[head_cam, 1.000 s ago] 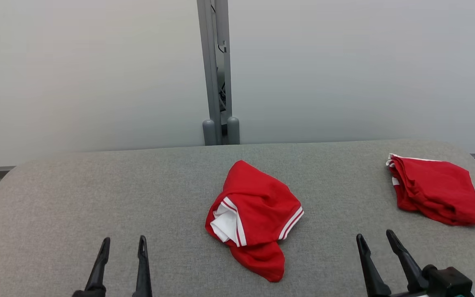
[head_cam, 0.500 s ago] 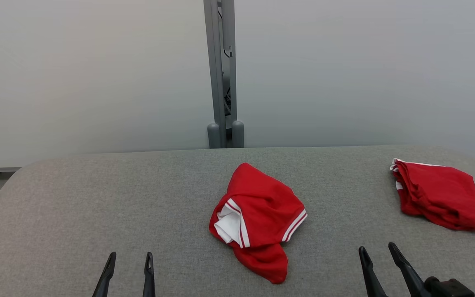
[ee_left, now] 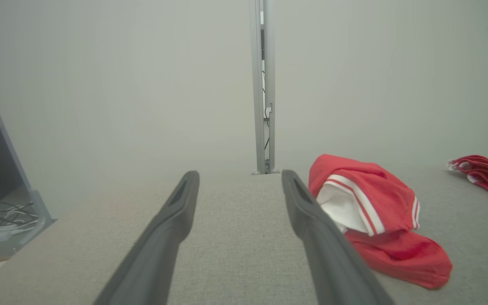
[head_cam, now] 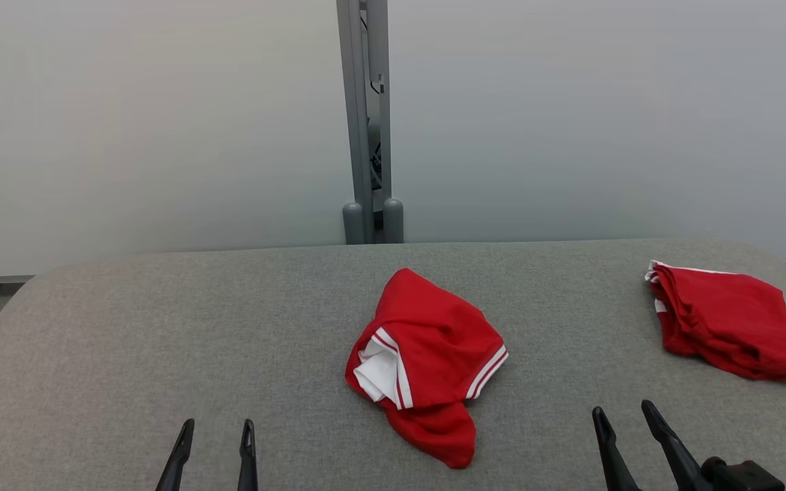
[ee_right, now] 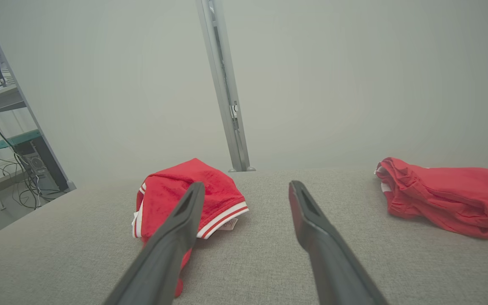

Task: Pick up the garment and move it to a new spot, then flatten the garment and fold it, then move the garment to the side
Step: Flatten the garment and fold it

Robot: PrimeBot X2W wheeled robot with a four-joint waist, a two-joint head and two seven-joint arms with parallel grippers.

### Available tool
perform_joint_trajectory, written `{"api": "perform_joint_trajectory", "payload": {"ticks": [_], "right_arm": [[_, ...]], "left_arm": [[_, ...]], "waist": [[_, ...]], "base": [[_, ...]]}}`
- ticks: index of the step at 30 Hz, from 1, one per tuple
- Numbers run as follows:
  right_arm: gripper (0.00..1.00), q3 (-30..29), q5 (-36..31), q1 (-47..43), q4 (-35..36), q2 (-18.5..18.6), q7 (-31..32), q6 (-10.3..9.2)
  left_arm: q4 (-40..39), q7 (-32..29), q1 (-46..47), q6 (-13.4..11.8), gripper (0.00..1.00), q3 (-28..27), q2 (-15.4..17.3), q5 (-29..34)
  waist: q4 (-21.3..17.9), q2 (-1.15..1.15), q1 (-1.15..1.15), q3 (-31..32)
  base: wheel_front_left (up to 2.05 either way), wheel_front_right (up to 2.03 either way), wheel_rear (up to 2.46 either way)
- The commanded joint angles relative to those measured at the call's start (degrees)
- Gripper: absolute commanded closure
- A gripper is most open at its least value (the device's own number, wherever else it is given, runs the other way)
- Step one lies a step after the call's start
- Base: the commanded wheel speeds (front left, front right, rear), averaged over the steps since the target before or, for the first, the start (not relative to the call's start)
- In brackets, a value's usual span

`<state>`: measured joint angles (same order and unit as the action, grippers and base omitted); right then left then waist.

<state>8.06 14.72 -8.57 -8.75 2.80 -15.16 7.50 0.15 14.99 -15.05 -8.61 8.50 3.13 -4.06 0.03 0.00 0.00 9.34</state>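
A crumpled red garment [head_cam: 427, 361] with white stripes and a white lining lies in the middle of the grey table [head_cam: 161, 327]; it also shows as the garment [ee_left: 371, 216] right of my left fingers and the garment [ee_right: 172, 195] behind my right gripper's left finger. A second red garment [head_cam: 724, 320] lies folded at the table's far right, seen again as that garment [ee_right: 447, 195]. My left gripper [head_cam: 217, 432] stands open near the front edge, left of the middle garment. My right gripper [head_cam: 623, 412] stands open at the lower right. Neither touches cloth.
A pale partition wall with a grey upright post [head_cam: 366, 123] stands behind the table. Shelving and loose cables [ee_right: 11, 140] lie beyond the table's left end. Bare grey cloth surface stretches across the left half of the table.
The whole picture shifted a little at first as the camera moved, and both grippers show lower in the head view. Over the last half second nothing has visibly moved.
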Motion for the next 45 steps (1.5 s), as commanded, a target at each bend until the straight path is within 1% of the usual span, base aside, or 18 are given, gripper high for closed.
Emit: {"api": "perform_joint_trajectory", "payload": {"ticks": [1,3,4,7,11,16,20,25,27,32,34,39,45], "right_arm": [[0.00,0.1,0.5,-0.1,-0.1,0.2,0.0,-0.02],[0.00,0.2,0.6,0.1,0.0,0.2,0.0,-0.02],[0.00,0.3,1.1,0.2,0.0,0.2,0.0,-0.02],[0.00,0.5,2.3,0.8,0.3,0.2,0.0,-0.02],[0.00,0.9,1.9,1.8,0.7,0.2,0.0,-0.02],[0.00,0.9,1.2,2.6,0.6,0.2,0.0,-0.02],[0.00,0.9,1.1,3.0,0.6,0.2,0.0,-0.02],[0.00,1.5,1.1,3.8,0.5,0.2,0.0,-0.02],[0.00,1.6,1.1,4.0,0.5,0.2,0.0,-0.02],[0.00,1.8,0.3,4.8,0.7,0.2,0.0,-0.02],[0.00,1.6,0.0,5.3,0.9,0.2,0.0,-0.02],[0.00,1.9,0.0,5.9,1.2,0.5,0.0,-0.02],[0.00,2.2,0.0,7.2,1.7,0.5,0.0,-0.02]], "left_arm": [[0.5,0.2,0.2,0.3,0.00,-0.2,0.1,-0.3],[3.1,0.2,-0.9,0.7,0.00,-0.9,0.1,-3.4],[4.5,0.1,-1.0,1.2,0.00,-0.9,0.0,-5.0],[8.1,0.1,1.5,3.8,0.00,1.3,-0.2,-6.6],[11.8,0.1,5.2,6.5,0.00,5.5,-0.1,-3.0],[17.4,0.1,11.0,8.3,0.00,11.9,-0.1,2.4],[21.4,0.1,15.9,8.6,0.00,17.1,-0.1,7.4],[24.8,0.1,21.3,7.3,0.00,21.0,-0.1,10.6],[25.6,0.1,22.3,7.0,0.00,21.3,-0.1,10.9],[30.6,0.1,27.4,6.4,0.00,22.0,0.5,11.0],[34.2,0.1,30.3,6.6,0.00,21.8,1.2,10.6],[39.6,0.1,34.3,8.2,0.00,22.9,1.8,10.6],[47.4,0.1,38.8,8.1,0.00,23.5,2.2,11.1]], "waist": [[-0.1,0.00,0.00,-0.1],[-0.2,0.00,0.00,-0.2],[-0.4,0.00,0.00,-0.3],[-1.1,0.00,0.00,-1.2],[-2.3,0.00,0.00,-2.8],[-4.2,0.00,0.00,-4.5],[-5.3,0.00,0.00,-5.7],[-7.0,0.00,0.00,-7.1],[-7.3,0.00,0.00,-7.4],[-8.8,0.00,0.00,-8.8],[-9.3,0.00,0.00,-9.7],[-9.8,0.00,0.00,-11.2],[-10.2,0.00,0.00,-13.2]], "base": [[0.00,0.00,0.00],[0.00,0.00,0.00],[0.00,0.00,0.00],[0.00,0.00,0.00],[0.00,0.00,0.00],[0.00,0.00,0.00],[0.00,0.00,0.00],[0.00,0.00,0.00],[0.00,0.00,0.00],[0.00,0.00,0.00],[0.00,0.00,0.00],[0.00,0.00,0.00],[0.00,0.00,0.00]]}}
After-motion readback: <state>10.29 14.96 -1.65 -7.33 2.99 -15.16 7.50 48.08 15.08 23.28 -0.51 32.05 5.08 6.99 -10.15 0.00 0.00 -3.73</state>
